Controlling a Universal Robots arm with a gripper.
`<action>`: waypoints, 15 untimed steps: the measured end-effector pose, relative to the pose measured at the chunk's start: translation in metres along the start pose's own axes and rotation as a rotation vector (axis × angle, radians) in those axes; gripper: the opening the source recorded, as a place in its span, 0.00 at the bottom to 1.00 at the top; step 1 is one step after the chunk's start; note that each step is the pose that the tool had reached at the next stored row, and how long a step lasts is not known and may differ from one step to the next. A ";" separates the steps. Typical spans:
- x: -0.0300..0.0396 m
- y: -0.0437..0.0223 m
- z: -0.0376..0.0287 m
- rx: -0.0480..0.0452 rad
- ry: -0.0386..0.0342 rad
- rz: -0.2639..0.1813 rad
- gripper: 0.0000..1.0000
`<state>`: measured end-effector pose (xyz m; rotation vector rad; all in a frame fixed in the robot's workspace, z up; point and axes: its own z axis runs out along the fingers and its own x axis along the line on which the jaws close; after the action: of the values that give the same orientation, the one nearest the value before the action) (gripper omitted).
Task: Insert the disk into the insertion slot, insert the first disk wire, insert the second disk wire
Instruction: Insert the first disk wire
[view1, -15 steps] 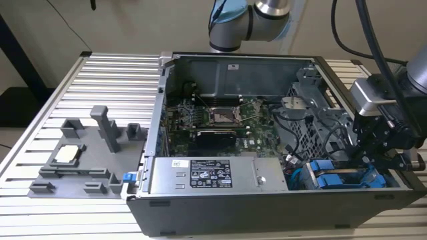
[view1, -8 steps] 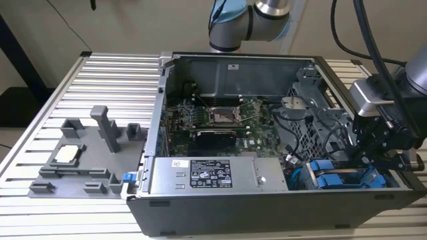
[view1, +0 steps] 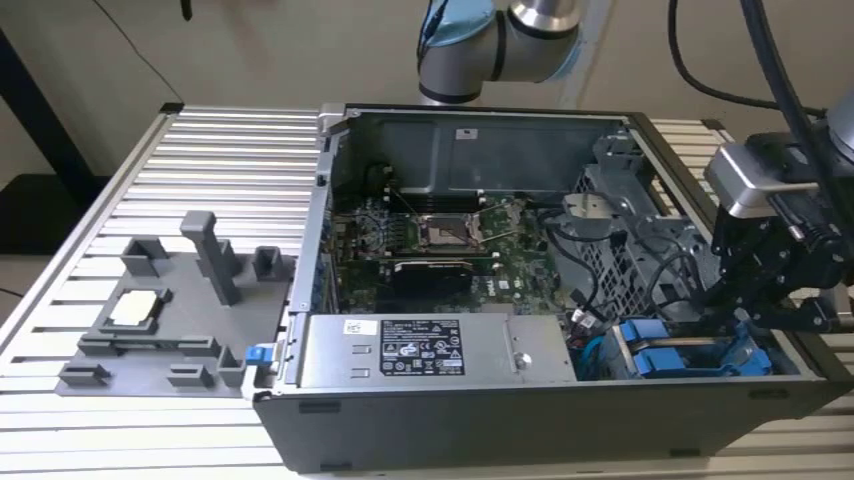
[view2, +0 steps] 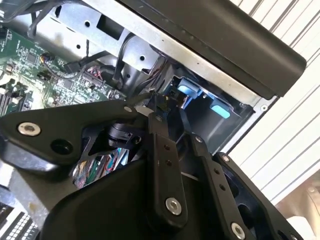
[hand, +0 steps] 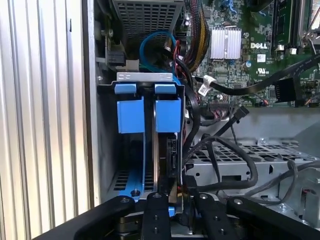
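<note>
Gripper was low inside the open computer case, at the drive bay in the corner on the exterior view's right. Its tip hung just beside the bay's mouth among black cables. Open, closed or pinching something? Part open, but whether it was pinching something I could not tell, because the tip was crowded by cabling and its own black linkage.

And the disk? Seated in the bay, with its blue carrier tab showing and the dark edge of the drive running down below the tab in the first wrist view. Right beside it, on the side nearer the case wall, sat an empty blue drive carrier. The two stood parallel and close, tabs level. The gripper lined up nearer the disk than its neighbour.

A thin blue cable looped just past the bay's far end, and the black cables curved past the disk's side toward the green motherboard.

Out in the exterior view, the case lay on its side on a slatted metal table. The power supply, with its pale label, ran along the near edge just beside the bay. Well apart, on the exterior view's left, a grey fixture rested on the table with a small pale part lying in it.
</note>
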<state>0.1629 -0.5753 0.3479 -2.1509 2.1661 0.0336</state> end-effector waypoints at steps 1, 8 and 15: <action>-0.0004 -0.0002 -0.0046 0.0000 0.0000 0.000 0.27; -0.0028 -0.0017 -0.0359 0.0000 0.0003 0.000 0.27; -0.0033 -0.0017 -0.0370 0.0000 0.0004 0.000 0.27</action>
<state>0.1628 -0.5749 0.3851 -2.1512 2.1662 0.0332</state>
